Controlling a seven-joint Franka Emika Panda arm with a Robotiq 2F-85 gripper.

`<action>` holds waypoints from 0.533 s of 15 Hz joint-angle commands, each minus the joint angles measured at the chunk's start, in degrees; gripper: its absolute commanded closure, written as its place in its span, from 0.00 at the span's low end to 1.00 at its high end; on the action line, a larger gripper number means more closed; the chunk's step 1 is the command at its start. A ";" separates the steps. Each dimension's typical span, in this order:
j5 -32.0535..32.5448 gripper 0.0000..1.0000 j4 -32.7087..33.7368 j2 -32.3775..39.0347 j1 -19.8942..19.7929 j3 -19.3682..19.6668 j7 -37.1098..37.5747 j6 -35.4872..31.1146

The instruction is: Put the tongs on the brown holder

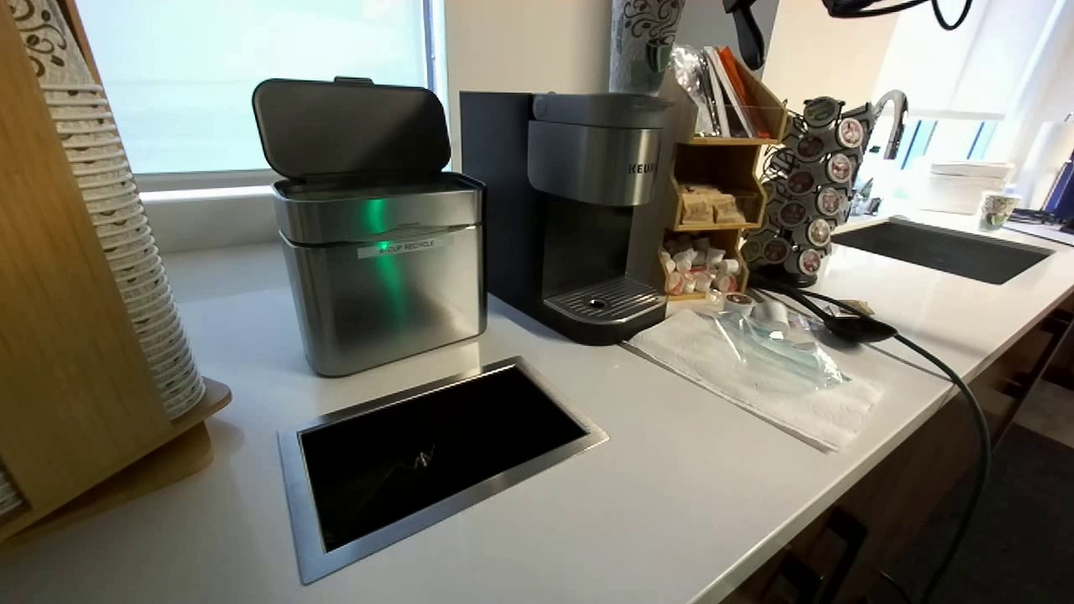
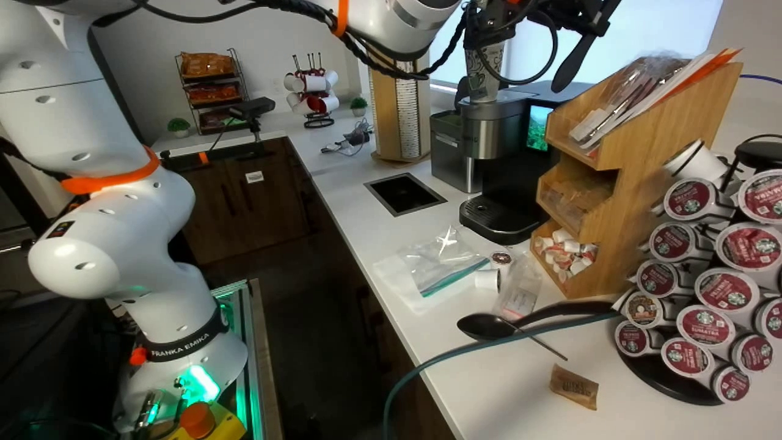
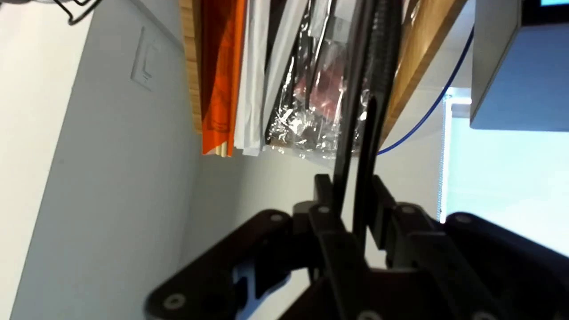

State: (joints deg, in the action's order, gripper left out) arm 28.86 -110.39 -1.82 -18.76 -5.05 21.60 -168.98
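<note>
We have the tongs [image 3: 377,93] pinched in our gripper [image 3: 351,193], near the crowded top of the brown holder [image 2: 672,137]; if released here, they may slide off the slick plastic packets [image 3: 322,106] and fall, for want of room

White, smooth-shelled robot arm [image 2: 67,134]: rounded, bulging segments dotted with shallow oval recesses [image 2: 80,157]
Broad orange strap [image 2: 116,181]: wrapped round a joint
Narrow orange tie [image 2: 341,18]: cinched round the cabling
Black, rope-textured cable bundle [image 2: 365,60]: several strands, slung beneath the shell
Small black rectangular label [image 2: 61,229]: coloured marks, too small to read
Black collar [image 2: 183,347]: white capitals, "FRANKA EMIKA"
Small red knob [image 2: 138,356]: just beside the collar
Rounded white base [image 2: 229,360]: glowing green light [image 2: 201,383]
Black, jointed gripper [image 3: 352,198]: slim linkage bars, blocky fingertips [image 3: 322,191], round pale screw heads [image 3: 174,301]
</note>
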 commanded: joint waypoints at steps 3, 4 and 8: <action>-5.69 0.94 12.89 11.72 -0.10 0.04 1.13 0.91; -6.16 0.94 14.04 12.72 -0.16 0.04 0.97 1.02; -6.34 0.94 18.78 17.09 -0.13 0.14 0.86 1.29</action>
State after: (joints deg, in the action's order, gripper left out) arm 23.51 -96.12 11.98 -19.00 -4.77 22.14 -168.97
